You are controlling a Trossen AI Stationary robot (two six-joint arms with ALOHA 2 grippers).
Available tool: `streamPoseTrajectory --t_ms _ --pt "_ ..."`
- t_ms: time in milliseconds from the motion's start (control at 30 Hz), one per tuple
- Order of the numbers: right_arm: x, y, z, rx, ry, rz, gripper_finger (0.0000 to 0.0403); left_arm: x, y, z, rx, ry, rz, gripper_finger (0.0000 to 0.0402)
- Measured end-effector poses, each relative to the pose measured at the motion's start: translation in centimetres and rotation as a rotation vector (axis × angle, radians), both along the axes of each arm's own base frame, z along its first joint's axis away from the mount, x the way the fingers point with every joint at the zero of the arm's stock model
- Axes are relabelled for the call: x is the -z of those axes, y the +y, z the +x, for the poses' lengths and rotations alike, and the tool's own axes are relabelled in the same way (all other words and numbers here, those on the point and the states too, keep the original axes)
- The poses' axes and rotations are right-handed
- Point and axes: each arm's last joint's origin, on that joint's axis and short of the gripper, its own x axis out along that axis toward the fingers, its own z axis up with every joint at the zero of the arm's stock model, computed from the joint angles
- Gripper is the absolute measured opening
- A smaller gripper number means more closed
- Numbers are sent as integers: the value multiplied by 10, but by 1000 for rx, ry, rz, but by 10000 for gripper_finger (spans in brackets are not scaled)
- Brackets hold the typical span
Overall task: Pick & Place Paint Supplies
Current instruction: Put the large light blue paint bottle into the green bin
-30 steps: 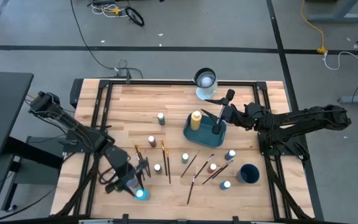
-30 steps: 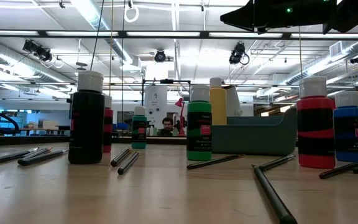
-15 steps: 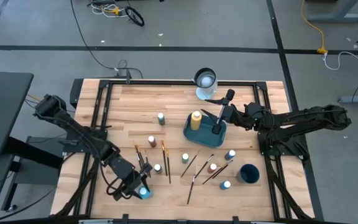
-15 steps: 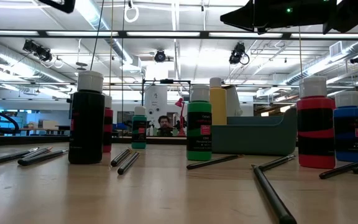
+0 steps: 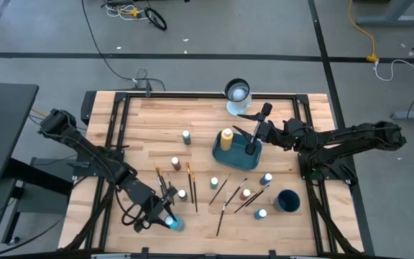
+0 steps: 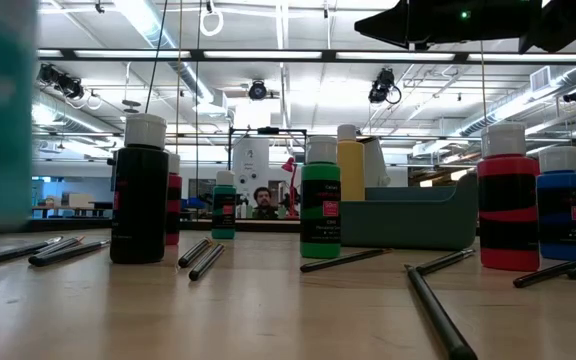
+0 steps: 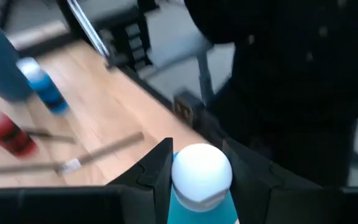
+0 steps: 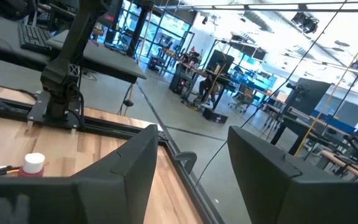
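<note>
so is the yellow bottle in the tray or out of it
In. The high view shows the yellow bottle standing inside the teal tray, in its left part; the low view shows its top rising behind the tray wall.

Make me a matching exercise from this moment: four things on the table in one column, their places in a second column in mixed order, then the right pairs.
Things:
1. yellow bottle
2. light blue bottle
3. glass jar
4. dark blue cup

Places:
A. between the fingers of the left gripper, at the near edge of the table
B. at the far edge of the table
C. standing in the blue tray
D. near the right corner, beside a white-capped blue bottle

Pairs: 1-C, 2-A, 3-B, 4-D
</note>
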Motion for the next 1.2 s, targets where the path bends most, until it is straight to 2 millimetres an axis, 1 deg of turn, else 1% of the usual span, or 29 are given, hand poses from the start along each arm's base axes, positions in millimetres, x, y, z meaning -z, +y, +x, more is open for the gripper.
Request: streamPoseTrajectory --t_ms 100,233,333,433,533,633,700,767,833,933,1033,1200 --pt "-2 0 0 0 -19 -1 201 -17 0 3 -30 -93 37 129" --pt "-4 0 -1 0 -38 -2 201 -37 4 12 16 -229 156 129" --pt "-3 0 -1 0 -36 -2 201 -49 14 21 -46 -319 252 129" --pt "-3 0 -1 0 -34 -2 201 -60 34 35 -200 -360 316 129" --pt "-3 0 -1 0 -34 -2 201 -68 59 48 -303 -378 331 132" --pt "-3 0 -1 0 -34 -2 201 -74 89 62 -408 -424 274 135" --pt "-3 0 -1 0 -34 -3 201 -78 111 68 -454 -442 200 132" --pt "-3 0 -1 0 -35 -4 201 -79 133 77 -507 -453 113 130" --pt "-4 0 -1 0 -39 -6 201 -74 152 84 -554 -433 36 130" --pt "-4 0 -1 1 -47 -6 201 -64 175 98 -585 -443 -3 136" --pt "-4 0 -1 5 -38 1 201 -52 187 109 -609 -448 0 138" --pt "-4 0 -4 -7 24 53 201 -44 199 112 -671 -408 -20 130"
